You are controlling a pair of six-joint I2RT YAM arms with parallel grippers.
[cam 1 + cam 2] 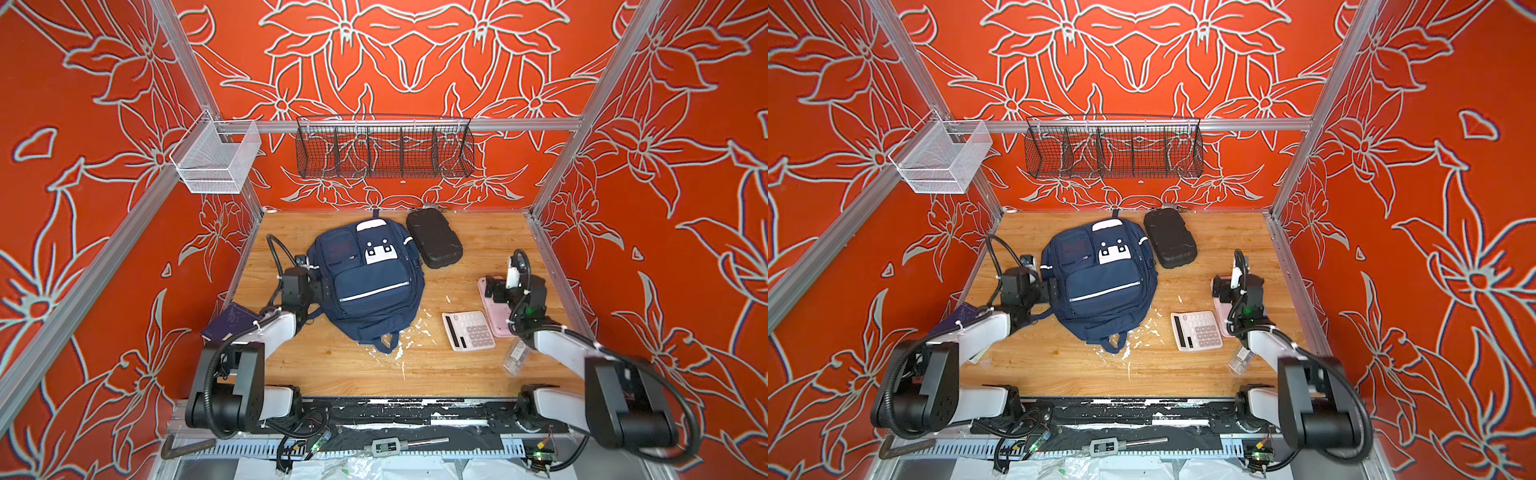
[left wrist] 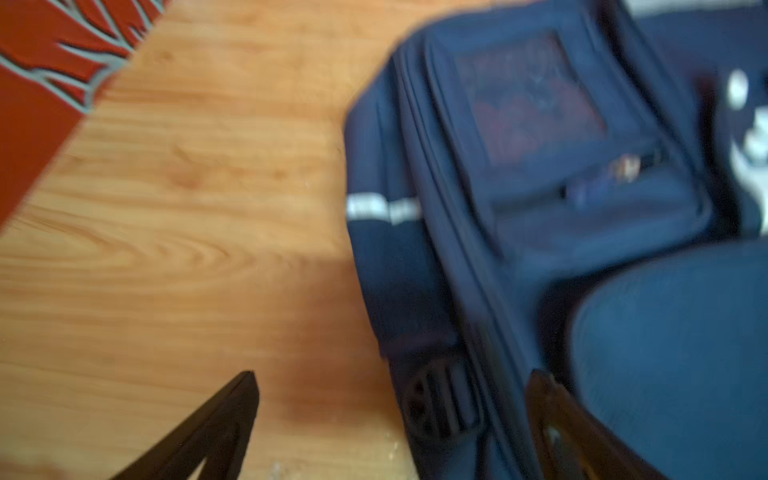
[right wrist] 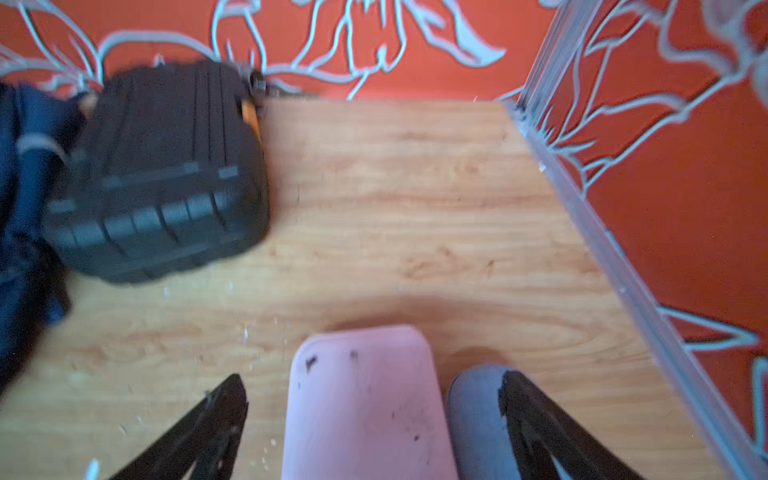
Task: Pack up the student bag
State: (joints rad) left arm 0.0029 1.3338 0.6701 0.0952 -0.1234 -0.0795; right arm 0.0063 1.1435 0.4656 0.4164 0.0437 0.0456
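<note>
The student bag (image 1: 365, 282) (image 1: 1100, 282) is a navy-blue backpack lying face up in the middle of the wooden table, its pockets zipped. My left gripper (image 1: 325, 287) (image 2: 395, 386) is open and low at the bag's left side. One finger is over bare wood and the other is over the bag's (image 2: 540, 187) fabric. My right gripper (image 1: 492, 286) (image 3: 374, 386) is open above a flat pink case (image 3: 365, 407) (image 1: 496, 324) at the right, the case lying between its fingers. A grey rounded thing (image 3: 473, 415) sits against one finger.
A black hard case (image 1: 434, 239) lies right of the bag at the back. A white calculator (image 1: 468, 331) and a clear bottle (image 1: 516, 357) lie at the front right, and a dark blue booklet (image 1: 230, 322) under the left arm. A black wire basket (image 1: 384, 149) and a white mesh basket (image 1: 216, 160) hang above.
</note>
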